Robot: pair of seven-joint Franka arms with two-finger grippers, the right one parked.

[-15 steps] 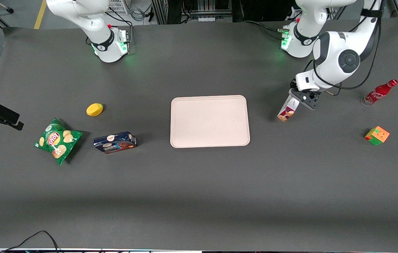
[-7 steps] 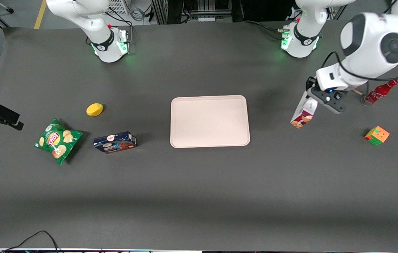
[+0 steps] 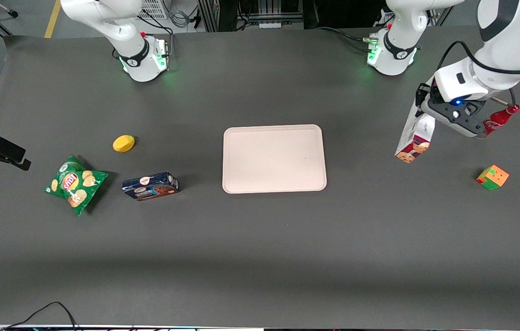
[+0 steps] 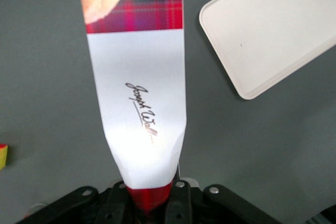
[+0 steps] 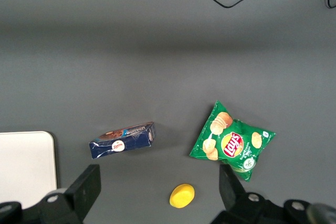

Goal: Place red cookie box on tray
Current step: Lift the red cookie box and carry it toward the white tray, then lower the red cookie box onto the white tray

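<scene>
front view: hand (image 3: 425, 120) clamped on one end of the red cookie box (image 3: 415, 138), which hangs clear of the tabletop (image 3: 260, 257), free end down. it's toward the working arm's end, well apart from the tray (image 3: 274, 158). tray bare, so placing isn't done.

left wrist view: red cookie box (image 4: 137, 93) runs out lengthwise from the fingers; end grip leaves its free end able to land first. tray (image 4: 273, 30) off to the side.

Pincer (image 3: 425, 120) fingertips are hiding under the wrist housing in the front view. The red cookie box (image 4: 137, 98) is getting its upper end covered by the pincer mount. Tray (image 4: 273, 27) is running off the frame edge. Red bottle (image 3: 499, 118) is sitting partly covered by the arm.
</scene>
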